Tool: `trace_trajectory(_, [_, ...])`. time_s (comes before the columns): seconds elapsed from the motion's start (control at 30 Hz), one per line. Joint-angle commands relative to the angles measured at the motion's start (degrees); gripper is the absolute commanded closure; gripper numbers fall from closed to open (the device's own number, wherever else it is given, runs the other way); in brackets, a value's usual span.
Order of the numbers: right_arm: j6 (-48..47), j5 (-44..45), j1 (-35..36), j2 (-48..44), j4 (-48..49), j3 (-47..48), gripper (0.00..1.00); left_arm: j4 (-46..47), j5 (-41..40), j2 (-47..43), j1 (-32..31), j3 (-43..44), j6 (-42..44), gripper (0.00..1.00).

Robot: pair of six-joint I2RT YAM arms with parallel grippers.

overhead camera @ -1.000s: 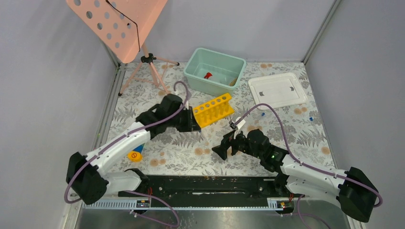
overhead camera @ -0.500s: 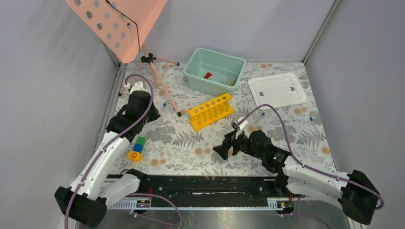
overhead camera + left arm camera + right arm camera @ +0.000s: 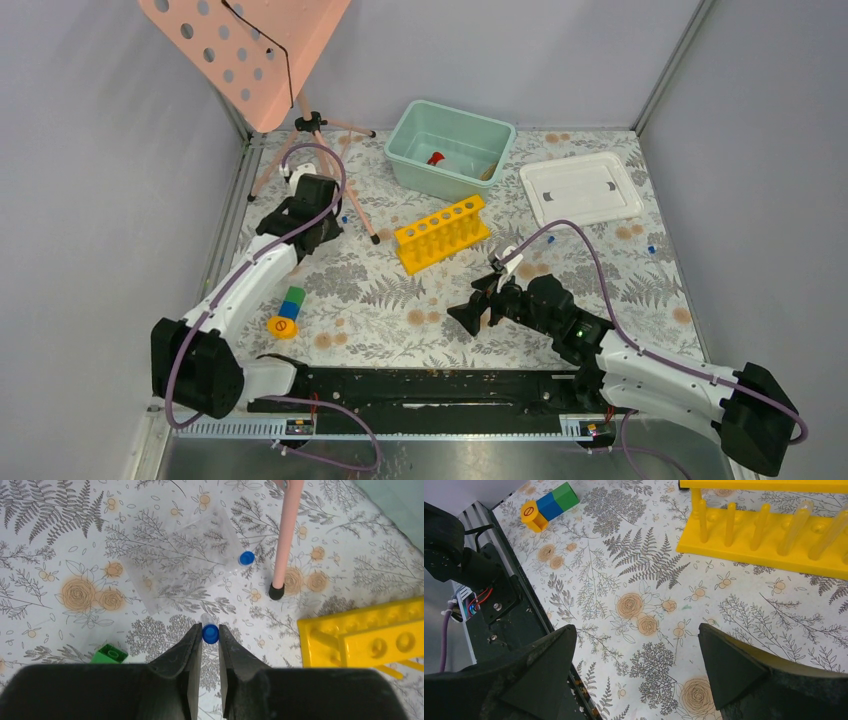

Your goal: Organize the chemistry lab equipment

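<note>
Tabletop: flat, matte fern-and-rose print.
Bin: mint rectangular plastic, middle of the far edge; held the red-capped bottle.
Rack: glossy yellow bar with round holes, tabletop centre.
Right gripper: black wedge fingers spread wide, empty.
Left gripper: pinched a tube, tiny, clear, blue-capped, toward the far-left corner.

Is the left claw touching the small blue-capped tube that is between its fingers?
Touching. In the left wrist view the left claw is shut on the blue-capped tube: both fingers press against its blue cap, with no gap visible.
</note>
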Motion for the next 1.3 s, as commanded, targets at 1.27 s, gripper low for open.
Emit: trace_trajectory(1.27, [-0.1,0.4,0.4,-2.8,0.9,-0.1,0.0,14.6,-3.0,9.6,1.3,1.1,0.5,0.85])
